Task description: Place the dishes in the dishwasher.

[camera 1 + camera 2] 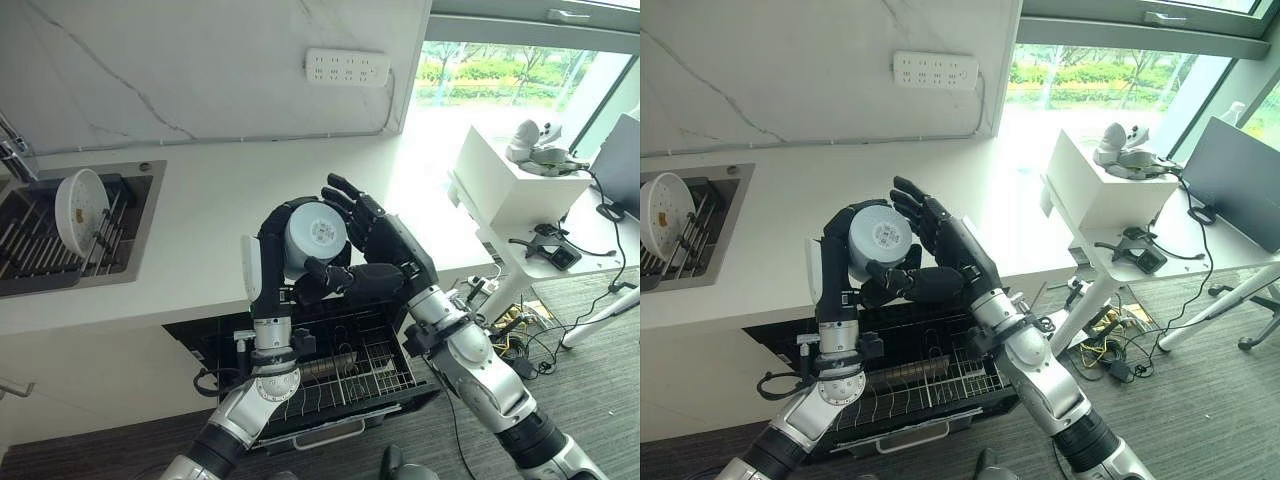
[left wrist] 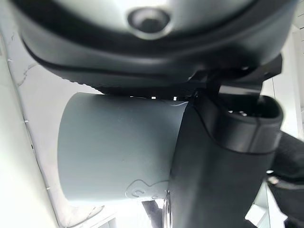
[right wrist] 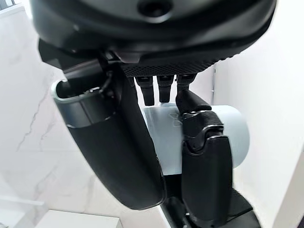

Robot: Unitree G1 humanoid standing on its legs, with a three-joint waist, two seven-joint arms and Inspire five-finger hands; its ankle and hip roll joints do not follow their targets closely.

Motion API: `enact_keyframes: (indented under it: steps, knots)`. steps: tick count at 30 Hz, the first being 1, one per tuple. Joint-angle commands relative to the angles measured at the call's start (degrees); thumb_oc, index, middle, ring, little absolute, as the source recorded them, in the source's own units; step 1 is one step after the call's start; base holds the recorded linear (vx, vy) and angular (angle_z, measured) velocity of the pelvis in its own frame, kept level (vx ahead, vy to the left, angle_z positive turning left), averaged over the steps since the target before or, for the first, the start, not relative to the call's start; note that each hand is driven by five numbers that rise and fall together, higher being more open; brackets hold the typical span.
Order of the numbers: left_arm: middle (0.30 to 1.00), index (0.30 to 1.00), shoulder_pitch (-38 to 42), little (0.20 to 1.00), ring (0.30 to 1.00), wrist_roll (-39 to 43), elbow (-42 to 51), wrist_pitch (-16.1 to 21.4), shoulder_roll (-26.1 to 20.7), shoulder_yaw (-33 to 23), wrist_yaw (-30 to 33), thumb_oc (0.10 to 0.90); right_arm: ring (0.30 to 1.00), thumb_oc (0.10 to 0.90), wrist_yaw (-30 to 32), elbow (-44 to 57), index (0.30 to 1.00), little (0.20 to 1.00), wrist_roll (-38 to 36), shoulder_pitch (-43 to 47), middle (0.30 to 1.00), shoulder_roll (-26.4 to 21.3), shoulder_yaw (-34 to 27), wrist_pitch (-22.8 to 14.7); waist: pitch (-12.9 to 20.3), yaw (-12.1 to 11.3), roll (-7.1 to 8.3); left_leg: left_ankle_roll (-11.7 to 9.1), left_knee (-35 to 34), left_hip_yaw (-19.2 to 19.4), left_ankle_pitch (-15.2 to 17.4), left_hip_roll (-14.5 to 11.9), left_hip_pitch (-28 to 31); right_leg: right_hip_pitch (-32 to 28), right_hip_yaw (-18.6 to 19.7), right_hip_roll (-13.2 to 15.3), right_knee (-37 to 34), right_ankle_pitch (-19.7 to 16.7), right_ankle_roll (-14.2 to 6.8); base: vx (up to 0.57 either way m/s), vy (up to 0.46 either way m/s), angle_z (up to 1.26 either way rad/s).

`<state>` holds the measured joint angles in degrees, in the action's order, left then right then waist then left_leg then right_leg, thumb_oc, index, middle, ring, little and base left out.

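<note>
A pale grey-blue cup [image 1: 316, 235] lies on its side in the air above the open dishwasher drawer [image 1: 375, 372], its base facing me. My left hand [image 1: 266, 250] comes up from below with fingers curled round the cup's left side and top. My right hand [image 1: 396, 246] stands against the cup's right side. Its fingers are spread and nearly straight behind the cup, and its thumb reaches across under it. The cup [image 2: 118, 152] shows close in the left wrist view, and past the right hand's fingers [image 3: 206, 161] in the right wrist view.
A white plate [image 1: 80, 210] stands on edge in the wire rack of the sink [image 1: 142, 205] at the left of the white counter [image 1: 230, 200]. The drawer's wire basket holds a few dark items. A white side table [image 1: 520, 185] with gear stands to the right.
</note>
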<state>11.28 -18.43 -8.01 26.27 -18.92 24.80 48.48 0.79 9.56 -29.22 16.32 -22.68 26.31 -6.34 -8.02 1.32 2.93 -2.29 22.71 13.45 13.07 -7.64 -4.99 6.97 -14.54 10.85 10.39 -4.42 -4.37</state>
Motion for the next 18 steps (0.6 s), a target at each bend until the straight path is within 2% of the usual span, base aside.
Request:
enact_keyframes:
  steps: [1, 7, 18]
  knots:
    - [0.3, 0.3, 8.3, 0.3, 0.3, -3.6, 7.2, 5.2, 0.2, 3.8, 1.2, 0.4, 0.9, 0.8, 0.6, -0.2, 0.9, 0.9, 4.4, 6.2, 0.9, 1.4, -0.9, -2.4, 1.4, -0.8, -0.15, 0.0, -5.5, -3.0, 3.0, 0.5, 3.2, -3.5, 4.5, 1.9, 6.8, 14.9, -5.7, 0.0, -0.009, 0.05]
    - [0.3, 0.3, 8.8, 0.3, 0.3, -3.5, 6.6, 4.5, -0.6, 3.7, 1.3, 0.4, 0.9, 0.8, 0.8, -0.8, 0.9, 0.9, 5.0, 6.7, 0.9, 0.4, -0.5, -1.3, 1.2, -0.7, -0.14, 0.1, -5.5, -3.1, 3.0, 0.6, 3.3, -3.6, 4.7, 1.8, 6.8, 14.9, -5.7, 0.0, -0.004, 0.04]
    - [0.3, 0.3, 9.4, 0.3, 0.3, -2.8, 6.7, 4.6, -0.2, 4.9, 0.6, 0.4, 0.9, 0.8, -0.5, -1.1, 0.9, 0.9, 3.5, 8.5, 0.9, 1.5, 1.4, -0.1, 1.0, -1.0, -0.03, 0.2, -5.5, -3.3, 3.0, 0.6, 3.5, -3.8, 4.8, 1.7, 6.8, 14.9, -5.6, 0.0, -0.002, 0.01]
